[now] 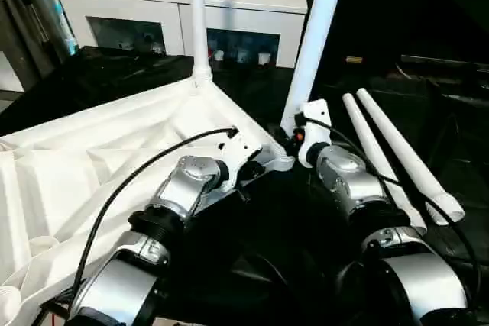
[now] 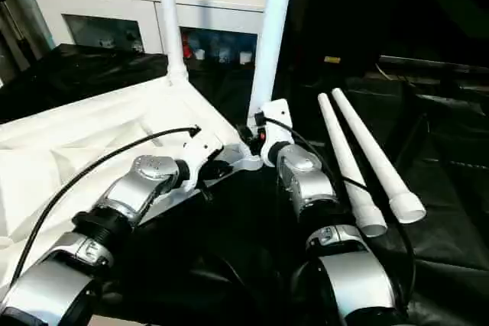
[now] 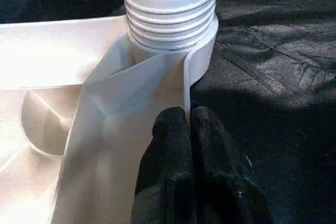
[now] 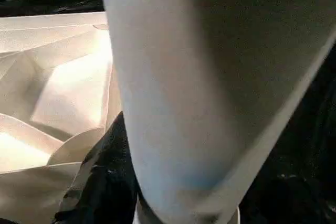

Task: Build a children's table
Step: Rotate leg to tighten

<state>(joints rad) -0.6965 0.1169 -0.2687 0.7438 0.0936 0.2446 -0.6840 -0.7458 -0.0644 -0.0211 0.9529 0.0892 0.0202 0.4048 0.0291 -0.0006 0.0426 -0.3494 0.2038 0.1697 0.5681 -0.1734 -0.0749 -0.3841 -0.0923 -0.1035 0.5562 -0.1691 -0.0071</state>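
The white tabletop (image 1: pixel 92 158) lies upside down on black cloth, ribs facing up. One white leg (image 1: pixel 197 20) stands upright in the far corner socket. A second leg (image 1: pixel 317 36) leans slightly at the near right corner socket (image 3: pixel 199 61), its threaded end (image 3: pixel 170 9) sitting in the socket. My right gripper (image 1: pixel 294 133) is closed around this leg low down, and one black finger (image 4: pixel 105 182) shows beside the tube. My left gripper (image 3: pixel 188 124) is shut on the thin rim of the tabletop just beside that socket. Two loose legs (image 1: pixel 386 154) lie side by side at my right.
A white cabinet (image 1: pixel 183 5) with glass doors stands behind the work, small items on its top. Black cloth (image 1: pixel 428 112) covers the surface all around. My two forearms crowd the space in front of the near corner.
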